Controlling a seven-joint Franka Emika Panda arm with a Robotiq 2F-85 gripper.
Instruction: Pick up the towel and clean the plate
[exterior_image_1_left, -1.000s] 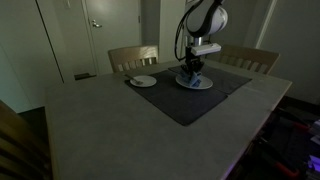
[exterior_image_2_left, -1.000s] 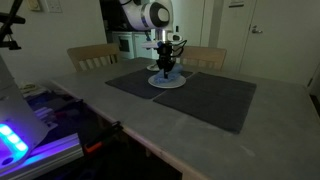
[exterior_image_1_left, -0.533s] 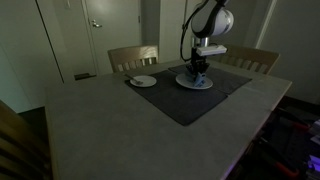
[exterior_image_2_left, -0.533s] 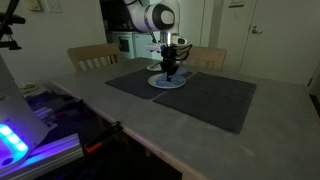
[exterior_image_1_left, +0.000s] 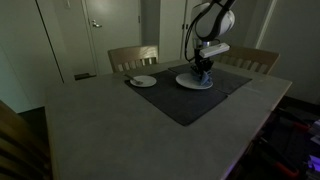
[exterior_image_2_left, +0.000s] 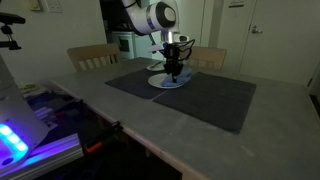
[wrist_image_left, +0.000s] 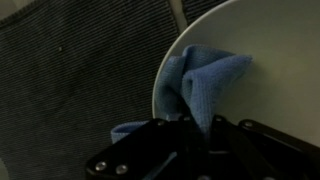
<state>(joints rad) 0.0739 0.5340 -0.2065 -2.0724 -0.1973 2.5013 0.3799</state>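
Observation:
A white plate (exterior_image_1_left: 192, 83) (exterior_image_2_left: 165, 82) lies on a dark placemat (exterior_image_1_left: 190, 100) (exterior_image_2_left: 200, 95) at the far side of the table. My gripper (exterior_image_1_left: 203, 66) (exterior_image_2_left: 174, 68) is shut on a blue towel (wrist_image_left: 205, 80) and holds it down on the plate (wrist_image_left: 270, 60). In the wrist view the towel is bunched between the fingers (wrist_image_left: 195, 128), lying near the plate's rim, with a fold reaching over the edge.
A smaller white saucer (exterior_image_1_left: 143, 81) lies on the same mat to one side. Two wooden chairs (exterior_image_1_left: 133, 56) (exterior_image_1_left: 250, 58) stand behind the table. Equipment with purple light (exterior_image_2_left: 20, 135) sits beside the table's edge.
My gripper with the towel has slid across the plate toward one side over the last second.

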